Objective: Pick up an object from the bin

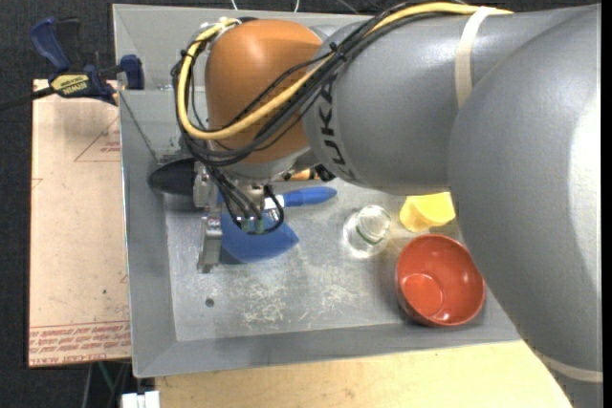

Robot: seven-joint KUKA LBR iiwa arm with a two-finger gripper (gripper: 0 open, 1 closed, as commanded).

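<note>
Seven loose things lie in the grey metal bin, whose floor is scuffed and dull. There are two blue things, and one each of black, orange, clear, yellow and red.

The gripper is low over the left-centre of the floor, under the arm's rounded orange cover and its looped black and yellow cables. Whether it is clenched or released cannot be made out, since the wrist hides most of it.

Just beside it on its right lies a flat blue piece with a curved edge, smooth and matte like plastic. It looks to touch the gripper, but I cannot tell whether it is grasped.

Above that, a slim blue handle pokes out from under the arm, with a small orange bit near it. A dark black lump sits by the left wall, partly covered by the wrist.

Further right are a small clear round cup, a yellow piece half hidden under the arm, and a glossy red bowl standing upright near the front wall.
</note>
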